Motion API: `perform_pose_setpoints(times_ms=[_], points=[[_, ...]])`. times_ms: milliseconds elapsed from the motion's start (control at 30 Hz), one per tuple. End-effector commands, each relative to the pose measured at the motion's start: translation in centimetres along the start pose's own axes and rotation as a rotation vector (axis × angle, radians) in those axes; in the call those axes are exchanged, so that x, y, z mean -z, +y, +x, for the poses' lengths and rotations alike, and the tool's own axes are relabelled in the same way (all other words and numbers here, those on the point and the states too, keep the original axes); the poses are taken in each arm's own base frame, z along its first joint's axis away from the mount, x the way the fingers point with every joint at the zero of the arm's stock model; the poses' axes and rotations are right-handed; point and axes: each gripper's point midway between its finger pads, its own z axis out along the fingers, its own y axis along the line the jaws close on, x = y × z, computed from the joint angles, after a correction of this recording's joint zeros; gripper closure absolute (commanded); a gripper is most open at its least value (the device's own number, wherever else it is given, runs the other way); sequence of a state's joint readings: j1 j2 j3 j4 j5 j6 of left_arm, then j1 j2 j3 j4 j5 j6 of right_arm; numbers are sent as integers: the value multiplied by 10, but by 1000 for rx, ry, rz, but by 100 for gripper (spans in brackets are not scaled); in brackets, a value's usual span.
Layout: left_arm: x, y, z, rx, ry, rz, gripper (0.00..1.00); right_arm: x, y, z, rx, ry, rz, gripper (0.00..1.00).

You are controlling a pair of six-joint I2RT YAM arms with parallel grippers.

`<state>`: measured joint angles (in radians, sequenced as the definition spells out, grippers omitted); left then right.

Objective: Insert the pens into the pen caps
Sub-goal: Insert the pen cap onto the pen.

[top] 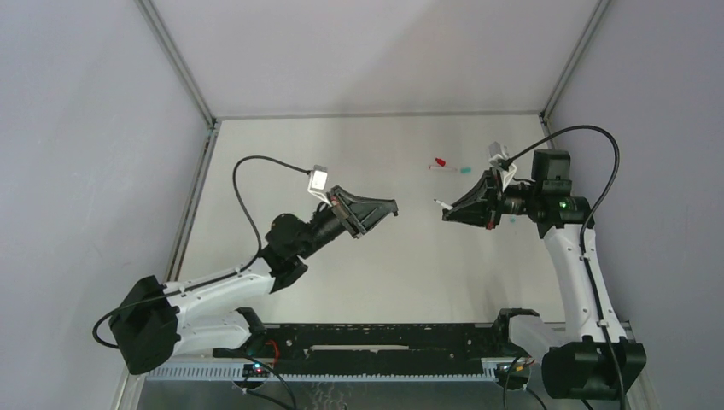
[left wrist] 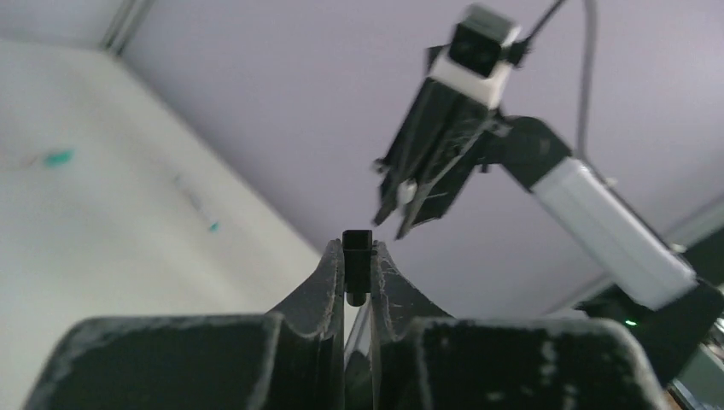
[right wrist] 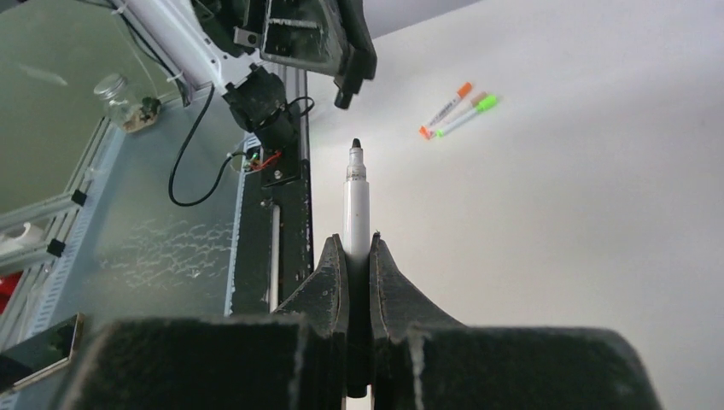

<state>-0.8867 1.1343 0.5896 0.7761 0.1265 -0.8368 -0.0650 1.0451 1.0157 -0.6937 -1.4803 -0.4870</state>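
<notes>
Right now both arms are lifted off the pale table (top: 384,282) and face each other tip to tip. The left gripper (top: 388,207) is clenched on a short black plastic cap (left wrist: 358,254), which stands a little proud of its fingertips, its mouth seemingly turned outward, though I can't tell for sure. The right gripper (top: 447,213) is clamped around the rear of a slim white-barrelled pen with a black nib (right wrist: 356,201), most of the barrel jutting ahead of its fingers towards the other arm. A clear gap separates nib and cap, and from the right wrist's view the cap sits above and slightly to the side of the nib, so I'd say the step in hand is lining up before pushing home. To do it well, the pen's axis should be brought straight onto the cap's mouth first, then fed in slowly along that line; a skewed push could lever the tiny cap out of its shallow pinch. Room is generous between the grippers, with nothing in the gap. A slim orange-ended pen and a green-ended one (right wrist: 452,109) lie on the table beyond the nib, off to its side, and small red and teal bits (top: 451,166) rest just past the right gripper's far side, all below the working line.
</notes>
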Motion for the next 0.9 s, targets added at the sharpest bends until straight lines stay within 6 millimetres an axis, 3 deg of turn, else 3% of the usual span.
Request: perform_pose_setpoints(times_ms=[0,200,533,867], points=[[21,-87,-53,-120,-223,378,100,-7,27,-20,67,12,-58,100],[27,-121,-80,-183,-393,486,100,-20,51,-45,39,37,-110,100],[7,-159,-115,-198,-532,527,100,-31,92,-98,32,38,-187,100],[-4,-177,-119,-146,-567,552,100,-34,111,-115,-7,32,-244,100]])
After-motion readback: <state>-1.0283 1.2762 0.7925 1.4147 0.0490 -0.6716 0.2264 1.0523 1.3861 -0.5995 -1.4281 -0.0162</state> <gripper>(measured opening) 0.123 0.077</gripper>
